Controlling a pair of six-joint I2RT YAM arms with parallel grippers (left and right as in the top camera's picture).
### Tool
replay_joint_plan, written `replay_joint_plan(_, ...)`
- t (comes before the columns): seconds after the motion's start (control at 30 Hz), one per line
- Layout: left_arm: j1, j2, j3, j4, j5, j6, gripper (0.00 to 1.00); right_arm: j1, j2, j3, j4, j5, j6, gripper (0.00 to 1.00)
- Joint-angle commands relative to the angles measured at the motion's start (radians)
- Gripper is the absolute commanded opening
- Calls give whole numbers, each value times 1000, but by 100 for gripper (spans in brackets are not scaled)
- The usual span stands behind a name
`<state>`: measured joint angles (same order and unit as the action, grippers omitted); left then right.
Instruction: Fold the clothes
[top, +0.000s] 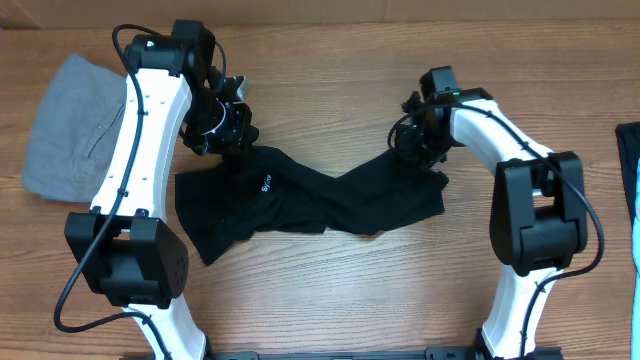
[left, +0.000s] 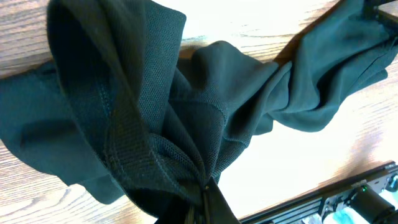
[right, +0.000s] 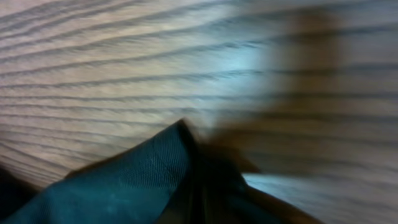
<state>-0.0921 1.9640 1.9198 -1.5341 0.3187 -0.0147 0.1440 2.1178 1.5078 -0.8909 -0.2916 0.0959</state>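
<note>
The clothes (top: 300, 200), a black garment with a small white print, lie crumpled across the middle of the wooden table, stretched between both arms. My left gripper (top: 238, 150) is at the garment's upper left corner, shut on a bunch of the fabric. In the left wrist view the knit cloth (left: 155, 106) gathers into the closed jaws (left: 208, 193). My right gripper (top: 412, 152) is at the upper right corner. The blurred right wrist view shows dark fabric (right: 124, 186) pinched where the fingers meet (right: 199, 193).
Light grey folded trousers (top: 65, 125) lie at the far left, beside the left arm. A dark item (top: 630, 170) shows at the right edge. A black rail (left: 348, 199) runs along the table's near edge.
</note>
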Motion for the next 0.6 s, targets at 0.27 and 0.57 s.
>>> replay_joint_plan(0.27,-2,-91,139,-24,23,37,4,-253,-335,85,-67,-17,-14,4)
replay_joint_plan(0.57,-7,-113,156,-39,22,37,4,-279,-348,80,-246,27,-13,4)
